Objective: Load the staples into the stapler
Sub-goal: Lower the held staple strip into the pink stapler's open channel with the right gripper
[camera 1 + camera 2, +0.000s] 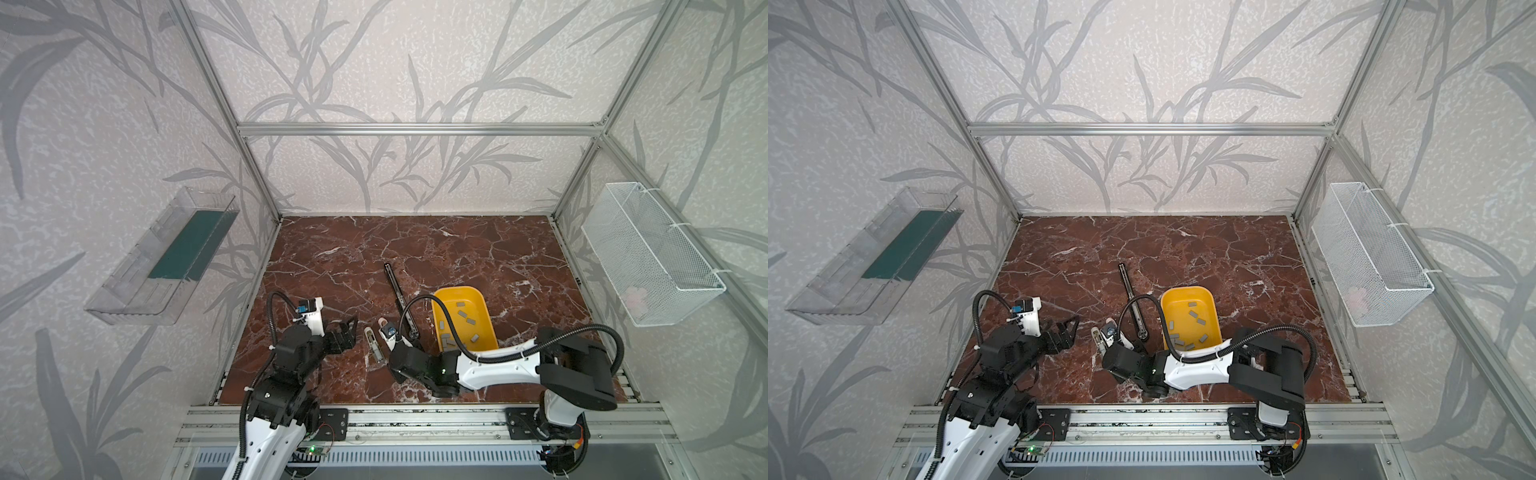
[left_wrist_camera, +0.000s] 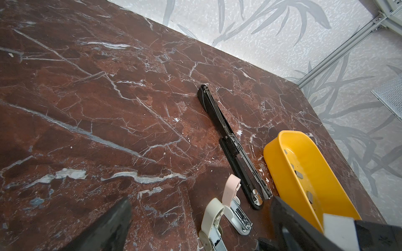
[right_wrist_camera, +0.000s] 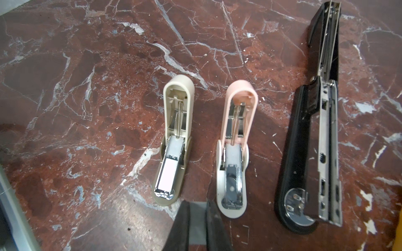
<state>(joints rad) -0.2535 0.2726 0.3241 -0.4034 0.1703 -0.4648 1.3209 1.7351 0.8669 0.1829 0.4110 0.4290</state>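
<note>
— On the table, near the robot's edge, what does the right claw (image 3: 196, 204) hold?

— Its fingers are pressed together, and a flat grey piece shows between them. I take it for a staple strip (image 3: 196, 221), but the view is very close, so I am not fully sure.

— And the other staples?

— The staples (image 1: 462, 314) lie loose in the yellow tray (image 1: 457, 289), just beside the black stapler (image 3: 315, 141), on the right arm's side.

— Which stapler should receive the strip?

— Three lie opened on the table (image 3: 87, 65), side by side: the beige stapler (image 3: 174, 152), the pink stapler (image 3: 236, 156), then the black one. The beige channel looks already filled with something pale, and the pink channel shows bare metal. So I judge the pink one is next.

— How does it lie from the claw?

— The claw hangs over the gap between the near ends of the two small staplers, a little closer to the pink. The pink channel runs away from the robot toward the back wall, almost in line with the fingers. I think the strip needs the same axis and a small shift toward the black stapler.

— And the left claw (image 1: 354, 332)?

— Wide open and empty, apart on the other side of the beige stapler. The right arm is clearly nearer.

— Any writing?

— No brand or label that I can read.
</note>
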